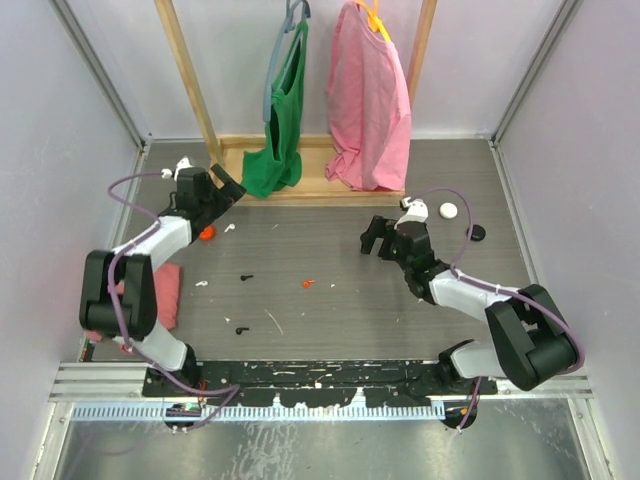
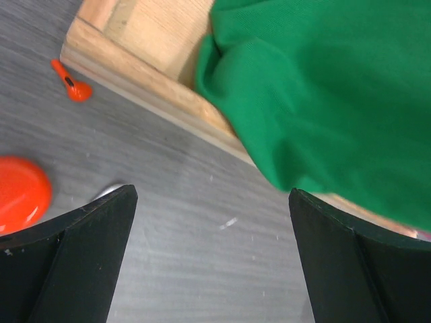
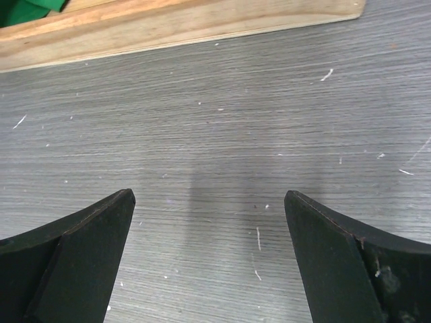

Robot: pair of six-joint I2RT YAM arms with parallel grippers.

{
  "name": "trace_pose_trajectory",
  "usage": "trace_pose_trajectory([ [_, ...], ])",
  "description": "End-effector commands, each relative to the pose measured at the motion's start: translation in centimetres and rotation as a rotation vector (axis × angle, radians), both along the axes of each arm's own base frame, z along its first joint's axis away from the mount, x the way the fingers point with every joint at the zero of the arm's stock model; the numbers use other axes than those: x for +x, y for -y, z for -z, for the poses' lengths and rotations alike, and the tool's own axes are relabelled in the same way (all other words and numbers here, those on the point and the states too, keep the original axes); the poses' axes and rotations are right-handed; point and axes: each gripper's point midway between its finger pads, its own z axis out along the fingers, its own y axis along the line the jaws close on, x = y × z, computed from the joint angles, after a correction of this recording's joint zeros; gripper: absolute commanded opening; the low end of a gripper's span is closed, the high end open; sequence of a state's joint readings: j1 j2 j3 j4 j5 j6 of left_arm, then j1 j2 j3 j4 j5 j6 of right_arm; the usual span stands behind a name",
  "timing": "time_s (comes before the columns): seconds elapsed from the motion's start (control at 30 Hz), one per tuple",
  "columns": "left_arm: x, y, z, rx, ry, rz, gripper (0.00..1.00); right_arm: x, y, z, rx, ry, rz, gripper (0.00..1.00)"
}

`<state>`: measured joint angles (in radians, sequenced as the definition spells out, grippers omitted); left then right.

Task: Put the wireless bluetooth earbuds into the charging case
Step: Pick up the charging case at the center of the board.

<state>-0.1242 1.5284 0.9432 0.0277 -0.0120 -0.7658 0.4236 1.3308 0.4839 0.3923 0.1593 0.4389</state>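
Grey wood-grain table [image 1: 380,320] filled the booth, and a wooden rack [image 1: 190,70] at the back carried a green top [image 1: 285,110] and a pink top [image 1: 368,100]. None of the earbuds had been put away. They lay loose across the middle of the table: a black earbud [image 1: 246,276], a second black one [image 1: 240,329] nearer the arms, an orange earbud [image 1: 308,284] and a white earbud [image 1: 202,284] to the left. The left wrist camera caught another orange earbud [image 2: 73,84] just beside the rack's base.

I took the round pucks for the cases. The orange puck [image 1: 205,233] sat close to the left gripper [image 1: 225,186]. The white puck [image 1: 448,210] and the black puck [image 1: 478,232] sat behind the right gripper [image 1: 376,240], near the right wall.

Both grippers had their fingers spread wide and held nothing. The left one pointed towards the rack base and the hem of the green top. My guess was that it was there because an orange earbud and the orange puck lay within easy reach. The right one hovered over bare table with no earbud between its fingers. It looked parked in readiness, with nothing lined up for a pick.
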Motion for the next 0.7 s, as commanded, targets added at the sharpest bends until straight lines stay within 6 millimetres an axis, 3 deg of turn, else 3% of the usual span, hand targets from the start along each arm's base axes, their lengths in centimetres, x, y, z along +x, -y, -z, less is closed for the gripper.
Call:
trace_pose_trajectory([
  [0.0, 5.0, -0.4, -1.5, -0.060, 0.105, -0.052, 0.98, 1.1, -0.9, -3.8, -0.007, 0.129, -0.011, 1.00],
  [0.33, 10.5, -1.5, 1.9, -0.117, 0.091, -0.076, 0.98, 1.5, 0.2, -3.2, -0.081, 0.124, 0.042, 1.00],
  [0.67, 14.1, -1.6, 1.1, -0.055, 0.115, -0.020, 0.98, 1.7, 0.2, -2.8, -0.100, 0.112, 0.037, 1.00],
])
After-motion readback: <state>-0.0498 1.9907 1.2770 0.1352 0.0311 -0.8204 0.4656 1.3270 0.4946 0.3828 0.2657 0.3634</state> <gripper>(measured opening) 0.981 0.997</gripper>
